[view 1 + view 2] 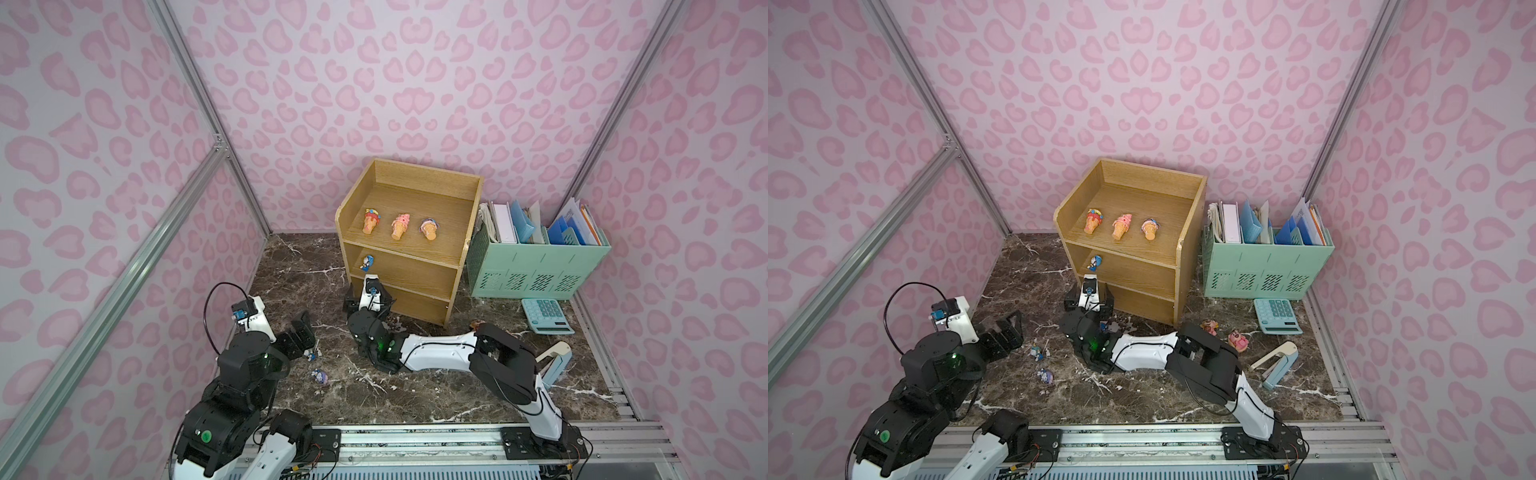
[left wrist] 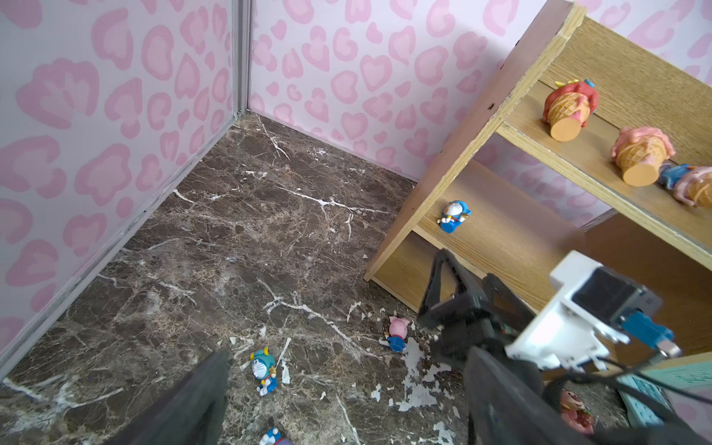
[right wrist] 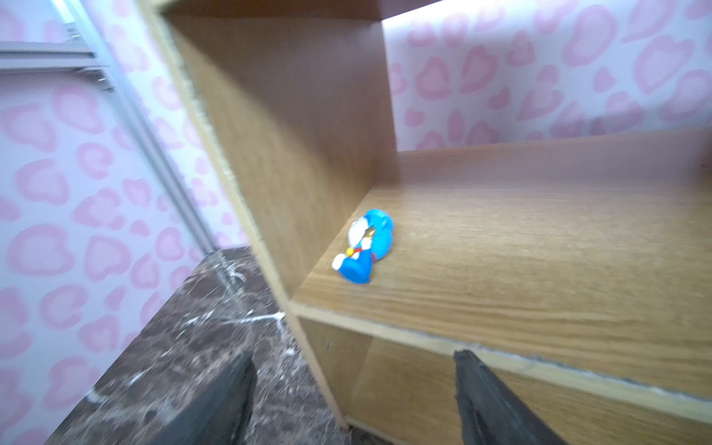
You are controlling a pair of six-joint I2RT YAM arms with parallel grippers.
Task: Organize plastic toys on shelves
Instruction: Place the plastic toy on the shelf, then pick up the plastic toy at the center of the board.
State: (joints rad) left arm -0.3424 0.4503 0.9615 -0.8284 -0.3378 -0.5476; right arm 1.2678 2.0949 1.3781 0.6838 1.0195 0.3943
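In both top views, your right tool (image 1: pixel 369 296) sits at the front of the shelves (image 1: pixel 415 199), half hidden by its wrist camera. Your left tool (image 1: pixel 1005 332) hangs spread and empty. Right wrist: blurred fingers (image 3: pixel 493 404) stand apart, holding nothing. The blue toy (image 3: pixel 366 246) lies sideways on the middle tier.

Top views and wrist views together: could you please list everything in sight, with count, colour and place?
table: one, dark marble.
shelves: one, light oak, back of table.
cone toys: three, orange with pink tops, top tier.
blue toy: one, blue-white, lying on middle tier.
small toys: three, blue, purplish, pink-headed, on table before shelves.
file organizer: one, mint green, beside shelves, holding papers.
calculator: one, mint green, before file organizer.
pink toys: two, on table near calculator.
stapler: one, pale blue, near calculator.
left gripper: open, above table.
right gripper: open, empty, at shelves' front.
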